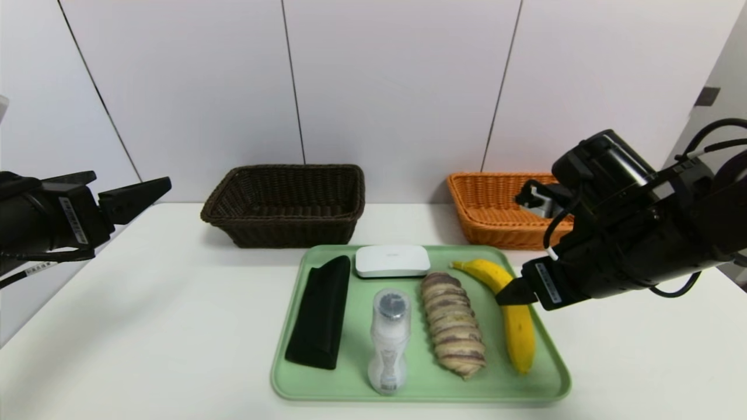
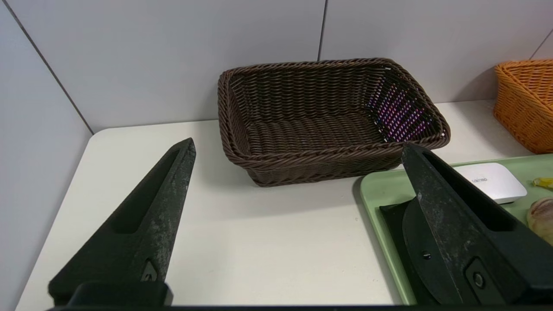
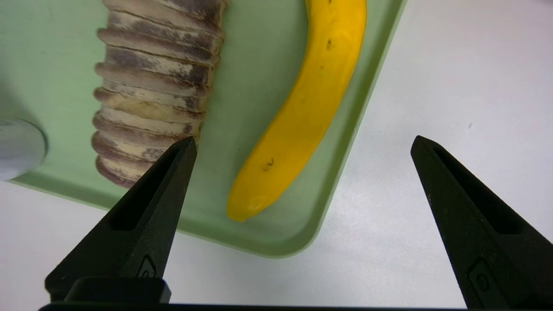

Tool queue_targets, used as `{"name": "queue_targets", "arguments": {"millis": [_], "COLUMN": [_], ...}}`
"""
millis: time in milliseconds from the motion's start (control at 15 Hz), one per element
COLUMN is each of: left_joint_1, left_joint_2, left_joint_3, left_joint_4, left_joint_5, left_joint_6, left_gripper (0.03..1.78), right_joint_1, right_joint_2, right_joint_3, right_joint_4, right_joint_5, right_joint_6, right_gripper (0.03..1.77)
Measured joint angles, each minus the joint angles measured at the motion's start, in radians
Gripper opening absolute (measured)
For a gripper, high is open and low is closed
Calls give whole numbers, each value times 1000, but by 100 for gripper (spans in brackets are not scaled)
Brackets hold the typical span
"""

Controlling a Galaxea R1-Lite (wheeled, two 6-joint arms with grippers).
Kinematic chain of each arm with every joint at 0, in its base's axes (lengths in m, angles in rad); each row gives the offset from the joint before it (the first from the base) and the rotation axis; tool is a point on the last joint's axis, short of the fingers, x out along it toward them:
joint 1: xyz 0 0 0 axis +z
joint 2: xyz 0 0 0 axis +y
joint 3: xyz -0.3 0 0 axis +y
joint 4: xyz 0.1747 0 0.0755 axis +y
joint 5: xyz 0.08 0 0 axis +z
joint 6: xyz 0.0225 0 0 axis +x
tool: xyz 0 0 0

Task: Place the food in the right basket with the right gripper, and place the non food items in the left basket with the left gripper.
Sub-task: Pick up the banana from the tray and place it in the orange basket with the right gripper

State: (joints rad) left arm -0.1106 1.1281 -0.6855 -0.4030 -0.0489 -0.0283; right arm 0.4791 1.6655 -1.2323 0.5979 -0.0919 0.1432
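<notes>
The right gripper (image 1: 516, 291) covered the banana (image 1: 518, 326) at its middle and hid the orange basket's (image 1: 496, 213) 3 o'clock end. The white device's (image 2: 492, 181) lettering was too small to read.

A pale green tray (image 1: 543, 356) with rounded corners and a raised rim is lying flat on a white desk (image 1: 146, 326), taking up the near middle of the desk. Behind the desk, a wall of light grey panels (image 1: 397, 87) is standing along its far edge, thin dark seams running between the panels above the tray.
</notes>
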Motion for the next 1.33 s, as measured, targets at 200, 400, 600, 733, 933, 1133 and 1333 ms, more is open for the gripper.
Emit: {"name": "queue_targets", "arguments": {"millis": [200,400,600,733,933,1133,1333], "left_joint_1": [0,0,0,0,0,0,0], "left_joint_2": [-6,-13,-21,-24,-29,-38,-45], "left_joint_3": [16,33,48,50,53,64,66], "left_joint_4": [1,1,0,1,0,0,0], "left_joint_5": [3,3,5,4,5,4,4], "left_joint_6": [4,4,4,4,4,4,4], "left_gripper": [169,169,169,169,169,169,169], "right_joint_1": [-1,-1,-1,-1,3,2,1], "right_joint_2": [16,47,81,100,124,142,159], "right_joint_3": [68,107,116,118,126,131,132], "right_joint_4": [-126,-199,-206,-226,-260,-263,-266], "right_joint_5": [-5,-6,-7,-6,0,1,-4], "right_joint_6": [0,10,32,45,56,60,80], "right_gripper": [171,171,171,171,171,171,171]}}
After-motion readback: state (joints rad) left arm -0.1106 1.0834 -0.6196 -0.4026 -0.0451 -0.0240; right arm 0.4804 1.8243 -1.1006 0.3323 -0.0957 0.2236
